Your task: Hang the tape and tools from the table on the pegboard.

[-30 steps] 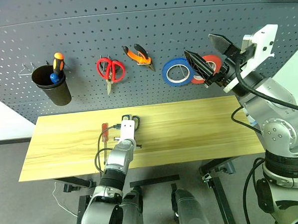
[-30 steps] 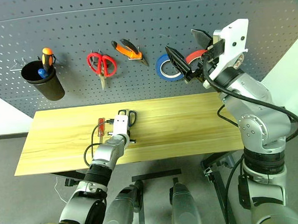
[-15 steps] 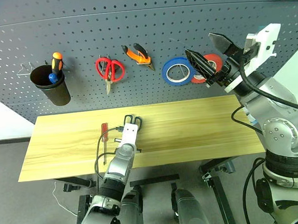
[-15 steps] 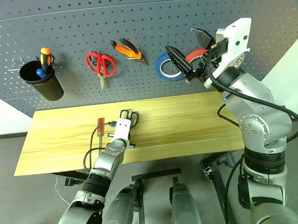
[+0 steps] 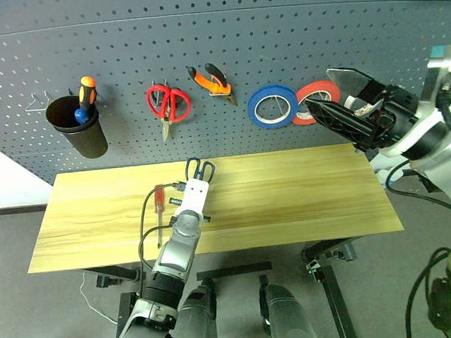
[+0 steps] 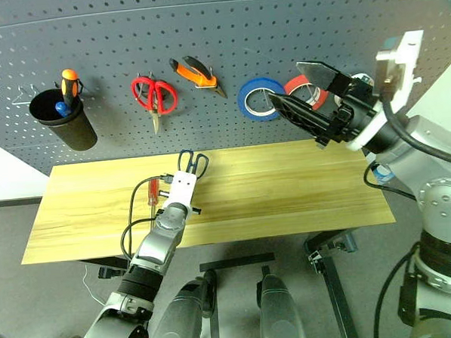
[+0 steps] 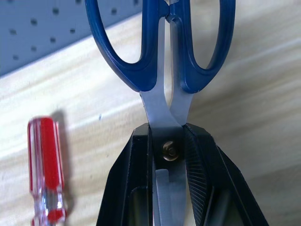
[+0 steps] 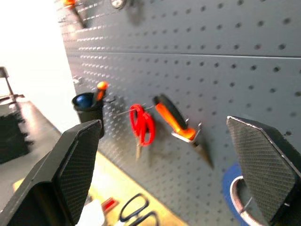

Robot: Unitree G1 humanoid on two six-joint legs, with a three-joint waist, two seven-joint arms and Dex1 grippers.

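My left gripper is shut on the dark blue-handled scissors at their pivot, holding them just above the table with the handles toward the pegboard. The slim red-handled screwdriver lies on the table to its left. The orange-and-black pliers hang on the pegboard. My right gripper is open and empty in front of the pegboard's right side. A pale ring shows behind its fingers; I cannot tell whether it is the tape.
On the pegboard hang a black cup with an orange-and-black screwdriver, red-handled scissors, a blue tape roll and a red tape roll. Bare hooks sit at the far left.
My right gripper has drawn back from the red tape roll toward the right, still open. My left gripper has lifted the scissors a little off the table.
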